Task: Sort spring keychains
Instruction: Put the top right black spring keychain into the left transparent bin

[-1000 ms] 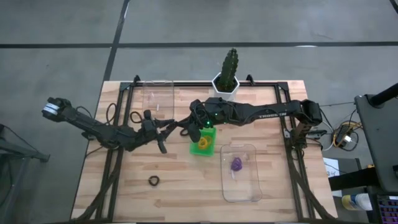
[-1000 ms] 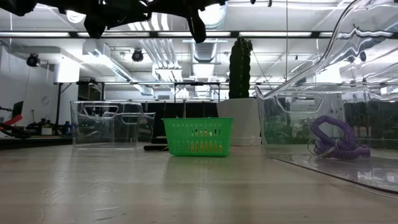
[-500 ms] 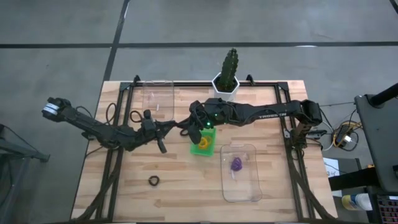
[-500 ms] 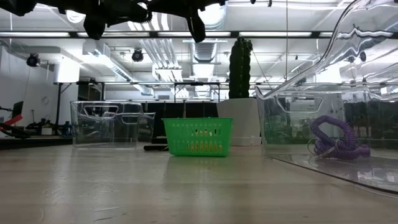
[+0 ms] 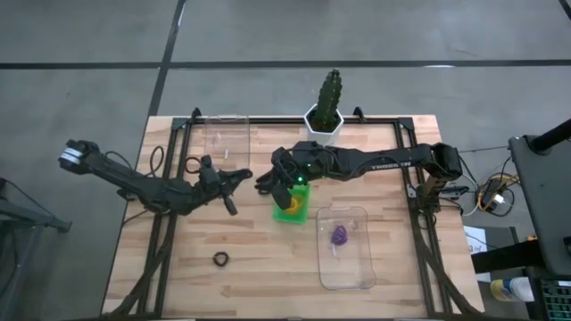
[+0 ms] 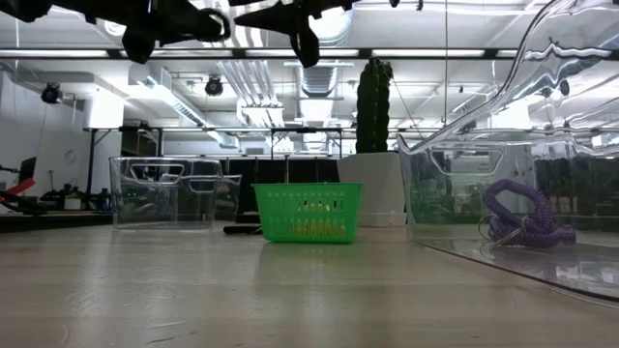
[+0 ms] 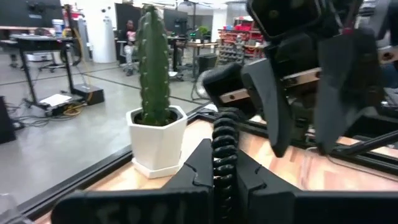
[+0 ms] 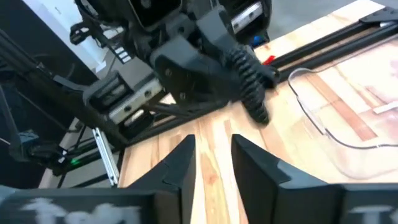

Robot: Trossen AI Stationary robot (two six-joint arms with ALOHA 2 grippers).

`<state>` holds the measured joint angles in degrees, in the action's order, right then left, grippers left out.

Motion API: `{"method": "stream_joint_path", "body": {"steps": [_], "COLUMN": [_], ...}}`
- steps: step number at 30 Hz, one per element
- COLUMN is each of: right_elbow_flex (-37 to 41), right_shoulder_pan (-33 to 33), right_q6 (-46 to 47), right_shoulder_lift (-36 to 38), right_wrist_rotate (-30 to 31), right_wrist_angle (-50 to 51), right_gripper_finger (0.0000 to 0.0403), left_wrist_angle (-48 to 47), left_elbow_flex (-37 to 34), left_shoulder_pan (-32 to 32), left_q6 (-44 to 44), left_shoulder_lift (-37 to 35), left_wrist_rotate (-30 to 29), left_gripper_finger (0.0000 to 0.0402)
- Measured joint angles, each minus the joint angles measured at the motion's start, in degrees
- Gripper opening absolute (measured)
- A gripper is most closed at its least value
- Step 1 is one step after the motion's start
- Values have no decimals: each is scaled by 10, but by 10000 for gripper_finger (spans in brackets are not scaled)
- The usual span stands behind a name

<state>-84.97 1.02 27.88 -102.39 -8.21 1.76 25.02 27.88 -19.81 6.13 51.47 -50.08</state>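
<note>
A black spring keychain sits between the fingers of my left gripper, which is shut on it above the table's middle. My right gripper stands open just to its right, fingers on either side of open air, facing the left gripper. The coil juts out of the left gripper toward it. Below the right gripper stands a green bin with yellow keychains in it. A purple keychain lies in a clear bin. Another black keychain lies flat on the wood near the front. My left gripper pinches the black keychain's coil between its two fingers. The fingers come roughly level from the table's left side. The coil's free end sticks out past the fingertips, lifted clear of the table.
A second clear bin stands at the far left of the table and a potted cactus at the far edge. Black frame rails run along both sides. Bare wood lies at the front left.
My left gripper has shut on the black keychain that my right gripper held out. My right gripper has then opened and let it go. The left gripper has drawn back a little toward the table's left edge with the keychain.
</note>
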Motion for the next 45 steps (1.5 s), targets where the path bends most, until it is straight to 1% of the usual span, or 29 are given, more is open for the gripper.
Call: {"method": "stream_joint_path", "body": {"steps": [3, 8, 11, 15, 18, 23, 28, 31, 34, 39, 41, 45], "right_elbow_flex": [0, 0, 0, 0, 0, 0, 1, 4, 9, 18, 20, 22], "right_shoulder_pan": [0, -3, -4, -5, -8, -11, -10, -10, -10, -10, -10, -10], "right_q6": [-5, -28, -30, -37, -54, -73, -124, -171, -220, -253, -255, -253], "right_shoulder_lift": [0, 3, 8, 16, 24, 34, 45, 56, 71, 97, 106, 117], "right_wrist_rotate": [0, -3, -8, -9, -8, -9, -8, -8, -8, -8, -8, -8], "right_wrist_angle": [13, 13, 14, 16, 23, 43, 77, 84, 84, 84, 86, 86], "right_gripper_finger": [120, 139, 141, 133, 126, 115, 105, 99, 93, 84, 81, 76], "left_wrist_angle": [-31, -116, -176, -226, -242, -283, -350, -385, -399, -403, -409, -445], "left_elbow_flex": [0, 0, 0, 0, 0, 0, 0, 0, 0, 5, 17, 63], "left_shoulder_pan": [0, 10, 35, 90, 149, 272, 395, 450, 478, 485, 486, 486], "left_q6": [1, 1, 2, 4, 10, 26, 47, 51, 51, 46, 45, 31], "left_shoulder_lift": [-15, -42, -53, -57, -56, -55, -43, -26, -4, 38, 61, 122], "left_wrist_rotate": [-18, -78, -95, -86, -37, 101, 221, 288, 322, 345, 355, 357], "left_gripper_finger": [12, 12, 12, 12, 12, 12, 12, 12, 12, 12, 12, 12]}}
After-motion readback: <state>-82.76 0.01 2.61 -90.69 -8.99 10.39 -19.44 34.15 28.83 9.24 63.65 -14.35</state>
